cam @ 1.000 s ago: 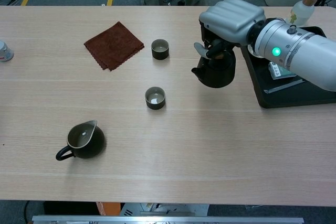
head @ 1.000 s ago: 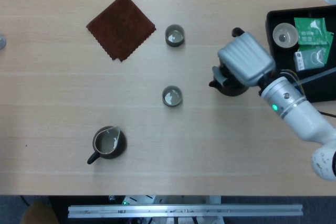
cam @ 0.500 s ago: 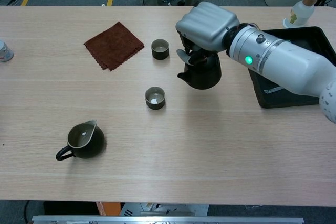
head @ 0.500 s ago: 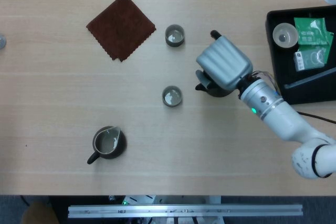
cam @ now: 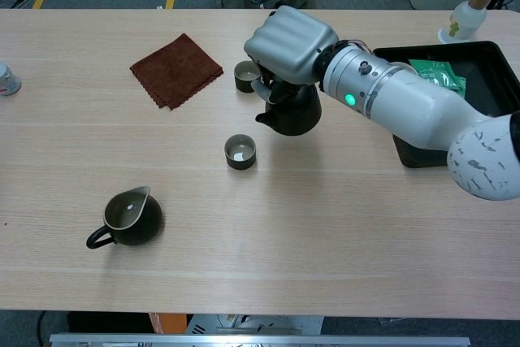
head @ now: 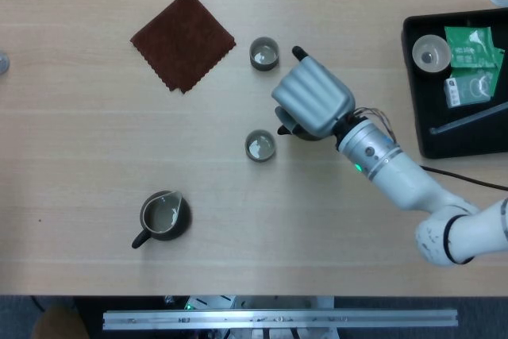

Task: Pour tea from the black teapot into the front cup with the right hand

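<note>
The right robot hand (cam: pixel 286 45) was wrapped down over the top of the black teapot (cam: pixel 288 111), gripping it, with the arm (cam: pixel 398 103) reaching in from the right across the worktop (cam: pixel 325 233). The teapot was held up just right of the front cup (cam: pixel 240 152), spout pointing toward it, and looked about level, no real tilt that I could see. From the head view the hand (head: pixel 312 99) covered nearly the whole teapot (head: pixel 287 129), so only a dark sliver showed beside the front cup (head: pixel 259 146). Couldn't make out the handle or lid at all, and the fingers were mostly tucked out of sight. The back cup (cam: pixel 247 75) sat beyond the front cup, partly behind the hand. The left robot hand didn't show up in either view.
</note>
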Controlling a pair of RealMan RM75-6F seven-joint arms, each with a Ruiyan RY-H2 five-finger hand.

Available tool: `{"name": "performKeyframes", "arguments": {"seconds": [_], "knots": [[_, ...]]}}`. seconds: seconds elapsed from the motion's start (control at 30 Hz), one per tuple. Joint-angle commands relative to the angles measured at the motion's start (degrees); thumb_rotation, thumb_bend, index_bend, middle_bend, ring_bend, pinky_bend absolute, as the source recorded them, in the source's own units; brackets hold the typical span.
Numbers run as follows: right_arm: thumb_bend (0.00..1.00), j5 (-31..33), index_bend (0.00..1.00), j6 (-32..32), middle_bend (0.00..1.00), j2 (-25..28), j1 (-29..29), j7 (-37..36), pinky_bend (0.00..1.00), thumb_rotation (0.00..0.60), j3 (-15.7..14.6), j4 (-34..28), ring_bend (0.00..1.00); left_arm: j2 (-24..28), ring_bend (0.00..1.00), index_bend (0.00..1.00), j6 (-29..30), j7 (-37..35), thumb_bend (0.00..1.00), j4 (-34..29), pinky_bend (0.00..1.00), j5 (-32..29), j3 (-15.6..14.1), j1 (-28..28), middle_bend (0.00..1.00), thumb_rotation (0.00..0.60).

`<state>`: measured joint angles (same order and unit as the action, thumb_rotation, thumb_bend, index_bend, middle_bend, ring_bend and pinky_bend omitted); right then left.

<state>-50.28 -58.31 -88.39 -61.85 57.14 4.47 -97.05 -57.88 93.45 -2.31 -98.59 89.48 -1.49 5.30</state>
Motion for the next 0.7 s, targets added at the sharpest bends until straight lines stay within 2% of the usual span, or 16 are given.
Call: {"name": "performKeyframes", "arguments": {"seconds": [0.03, 0.7], "knots": [[0.50, 0.2, 0.97, 0.0, 0.91, -1.2, -1.0, 1.6, 0.29, 0.350, 0.0, 1.2, 0.82, -0.1, 0.18, 0.22, 0.1, 0.1, 0.39, -0.1, 0.15, 0.1, 0.0, 0.1, 0.23, 0.600], [0.45, 0.9, 0.95, -0.5, 0.91, -6.3, -4.6, 9.8, 0.30, 0.353, -1.0, 5.6, 0.80, -0.5, 0.18, 0.22, 1.1, -0.6, 0.39, 0.5, 0.15, 0.2, -0.2, 1.0, 0.23, 0.600]]}}
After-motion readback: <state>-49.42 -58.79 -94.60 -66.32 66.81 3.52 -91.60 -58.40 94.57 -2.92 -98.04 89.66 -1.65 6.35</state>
